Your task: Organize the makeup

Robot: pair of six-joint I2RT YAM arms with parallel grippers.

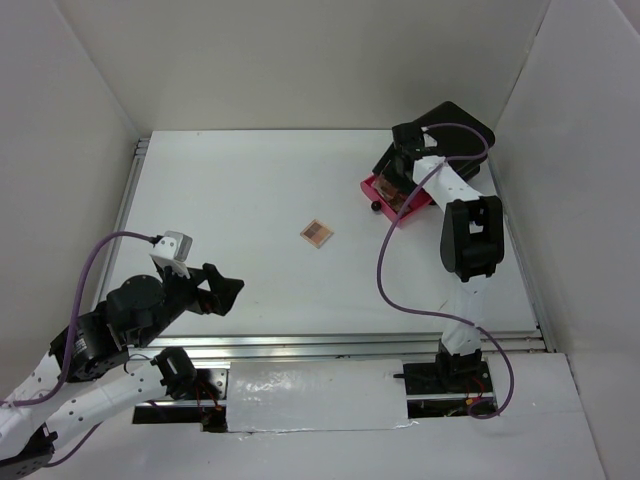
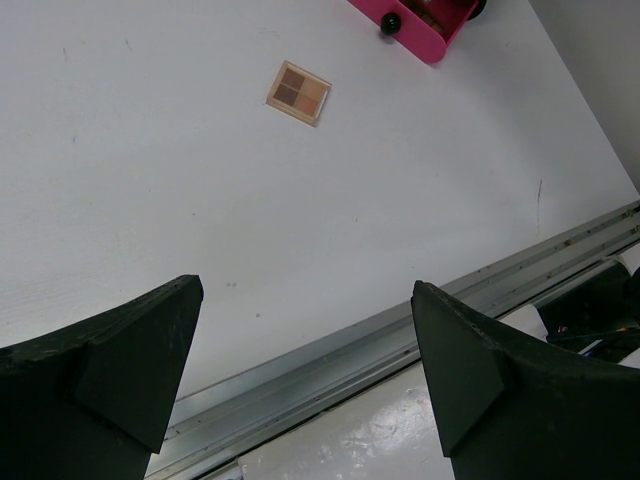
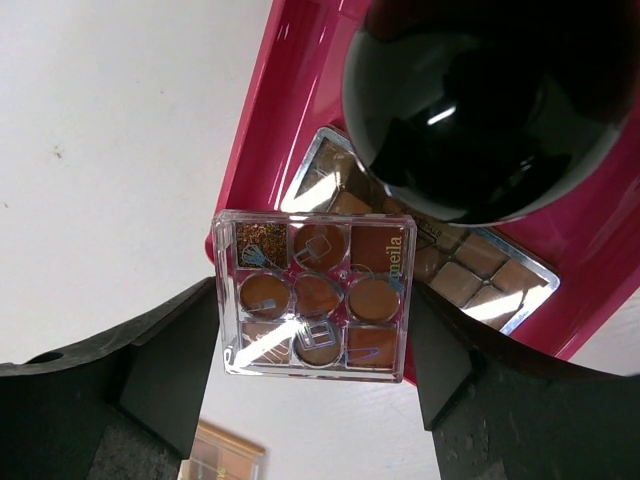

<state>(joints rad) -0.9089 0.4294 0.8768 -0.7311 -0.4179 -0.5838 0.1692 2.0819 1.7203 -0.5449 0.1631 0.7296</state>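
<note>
Only the right wrist view shows the right gripper (image 3: 312, 345) releasing a square palette (image 3: 318, 300) over the pink drawer (image 3: 262, 110); the left gripper (image 2: 305, 350) gapes wide.

White table (image 1: 230, 190), small tan square palette (image 1: 317, 233)

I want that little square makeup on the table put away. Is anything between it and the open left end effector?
No, nothing visible is in the way. Only the white table lies between the left end effector and the small square palette. The pink drawer sits farther off, beyond the palette.
</note>
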